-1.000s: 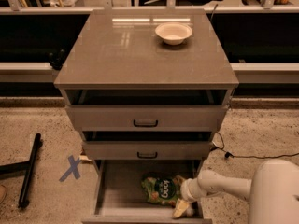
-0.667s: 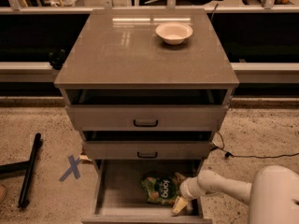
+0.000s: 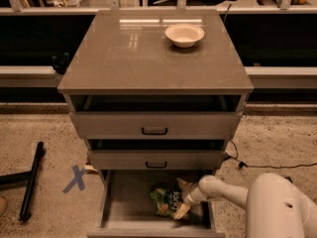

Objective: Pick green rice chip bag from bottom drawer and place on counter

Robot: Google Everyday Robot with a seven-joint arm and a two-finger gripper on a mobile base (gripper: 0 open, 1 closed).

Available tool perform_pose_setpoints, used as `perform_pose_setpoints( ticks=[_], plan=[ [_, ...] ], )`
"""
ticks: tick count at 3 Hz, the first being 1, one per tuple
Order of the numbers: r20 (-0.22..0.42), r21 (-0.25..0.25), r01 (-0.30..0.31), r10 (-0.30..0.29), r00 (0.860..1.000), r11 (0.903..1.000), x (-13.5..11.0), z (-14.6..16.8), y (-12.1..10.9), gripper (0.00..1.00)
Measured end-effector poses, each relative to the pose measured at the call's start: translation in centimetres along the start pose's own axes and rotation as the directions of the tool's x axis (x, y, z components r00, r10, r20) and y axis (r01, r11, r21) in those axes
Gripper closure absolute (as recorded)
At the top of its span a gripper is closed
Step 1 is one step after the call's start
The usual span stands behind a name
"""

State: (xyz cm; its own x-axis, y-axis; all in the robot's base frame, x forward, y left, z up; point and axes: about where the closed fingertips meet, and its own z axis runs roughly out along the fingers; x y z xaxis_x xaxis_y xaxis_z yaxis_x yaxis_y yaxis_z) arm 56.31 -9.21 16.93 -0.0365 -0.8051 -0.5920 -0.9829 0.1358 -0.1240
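The green rice chip bag (image 3: 166, 201) lies on the floor of the pulled-out bottom drawer (image 3: 124, 207), right of its middle. My gripper (image 3: 181, 198) reaches into the drawer from the right on a white arm. It is open, with one pale finger (image 3: 182, 184) behind the bag's right end and the other in front of it. The bag rests on the drawer floor. The counter (image 3: 133, 53) is the glossy grey-brown top of the cabinet, above the drawers.
A white bowl (image 3: 184, 34) stands at the back right of the counter. Two upper drawers with black handles (image 3: 154, 131) are partly open above the bottom drawer. A black pole (image 3: 30, 182) and a blue X mark (image 3: 75, 178) are on the floor at left. A cable (image 3: 267, 165) lies at right.
My gripper has moved left and a little deeper into the drawer, and its fingers now flank the bag's right end. The bag has not moved.
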Motion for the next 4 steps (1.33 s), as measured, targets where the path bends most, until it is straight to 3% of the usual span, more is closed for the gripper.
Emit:
perform_pose_setpoints(
  ticks=[1, 2, 4],
  plan=[
    [0.006, -0.008, -0.005, 0.005, 1.000, 1.0000, 1.0, 2.2, -1.3, 0.00],
    [0.012, -0.027, -0.036, 0.036, 0.999, 0.9990, 2.8, 4.4, -2.0, 0.18],
    [0.020, -0.027, -0.057, 0.057, 0.998, 0.9980, 3.9, 4.9, -2.6, 0.63]
  ],
)
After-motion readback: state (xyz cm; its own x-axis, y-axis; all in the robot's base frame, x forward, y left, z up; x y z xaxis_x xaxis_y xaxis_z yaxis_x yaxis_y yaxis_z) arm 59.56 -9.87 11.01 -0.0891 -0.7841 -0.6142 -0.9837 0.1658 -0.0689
